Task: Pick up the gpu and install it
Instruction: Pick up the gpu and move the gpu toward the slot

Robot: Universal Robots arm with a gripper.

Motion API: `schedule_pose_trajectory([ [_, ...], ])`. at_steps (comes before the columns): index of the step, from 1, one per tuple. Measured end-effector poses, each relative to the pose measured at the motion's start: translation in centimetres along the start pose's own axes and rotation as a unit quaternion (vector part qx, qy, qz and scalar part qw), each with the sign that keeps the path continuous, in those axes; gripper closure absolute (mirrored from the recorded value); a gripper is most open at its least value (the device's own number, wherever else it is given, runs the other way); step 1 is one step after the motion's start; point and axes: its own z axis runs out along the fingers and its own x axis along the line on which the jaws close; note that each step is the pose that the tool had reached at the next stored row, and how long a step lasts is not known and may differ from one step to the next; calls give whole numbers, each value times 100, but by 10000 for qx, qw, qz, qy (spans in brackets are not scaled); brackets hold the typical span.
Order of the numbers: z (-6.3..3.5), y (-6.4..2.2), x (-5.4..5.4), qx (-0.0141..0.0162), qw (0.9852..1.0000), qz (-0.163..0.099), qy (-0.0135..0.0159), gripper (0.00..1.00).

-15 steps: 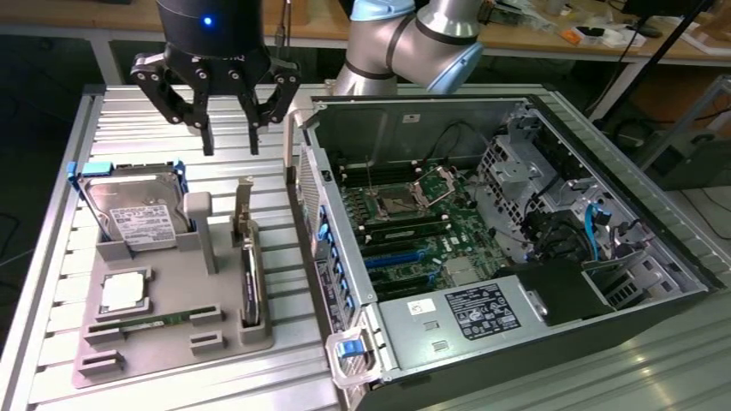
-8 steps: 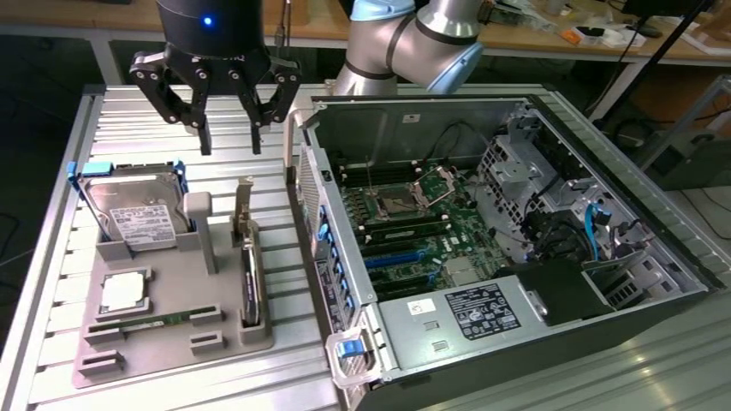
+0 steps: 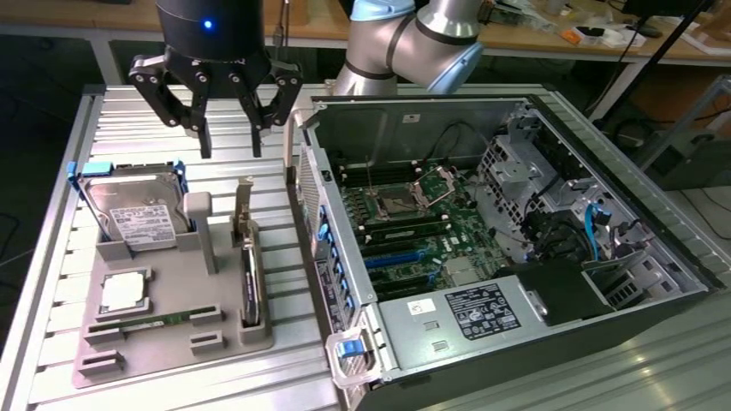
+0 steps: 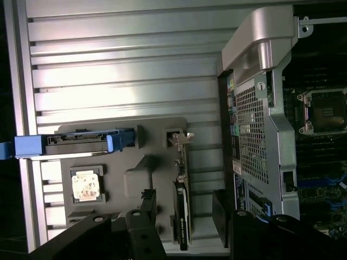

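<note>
Clock directions read on the exterior view as a dial. The black multi-link metal gripper (image 3: 231, 144) hangs at about 11 o'clock, its slim dark fingers (image 3: 205, 141) spread apart with nothing between them, well above the parts.

Below it, toward 8 o'clock, lies a matte grey moulded plastic holder (image 3: 217, 295) with blocky posts and shallow pockets. At the holder's 12 o'clock end a silver metal hard drive with a white label (image 3: 139, 216) leans in a blue plastic caddy. A square silver processor chip (image 3: 122, 294) sits in a pocket near the holder's middle, and a narrow green memory stick (image 3: 154, 323) lies at its 6 o'clock edge.

At 3 o'clock a large open tower computer case of grey sheet metal (image 3: 342, 282) lies on its side. It shows a green motherboard (image 3: 412, 231), perforated panels and loose cables.

Everything rests on a table of ribbed, brushed aluminium profiles (image 3: 126, 103) that catch the light in long stripes. Beyond, at 12 to 1 o'clock, runs a cluttered pale workbench (image 3: 571, 34), with the arm's smooth silver and pale blue joints (image 3: 412, 43) in front of it.

The thin flat dark gpu card (image 3: 252, 291) stands on its long edge in a slot along the holder's 3 o'clock side, just beside the case. Its slim silver end bracket rises at its 12 o'clock end, almost directly under the gripper.
</note>
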Motion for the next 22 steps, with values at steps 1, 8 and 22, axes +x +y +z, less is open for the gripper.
schedule_pose_trajectory([
  [1,0,-12,-1,0,10000,0,0,46],
  [8,9,-89,-7,0,10000,0,-1,46],
  [22,86,-226,-15,0,10000,0,-1,46],
])
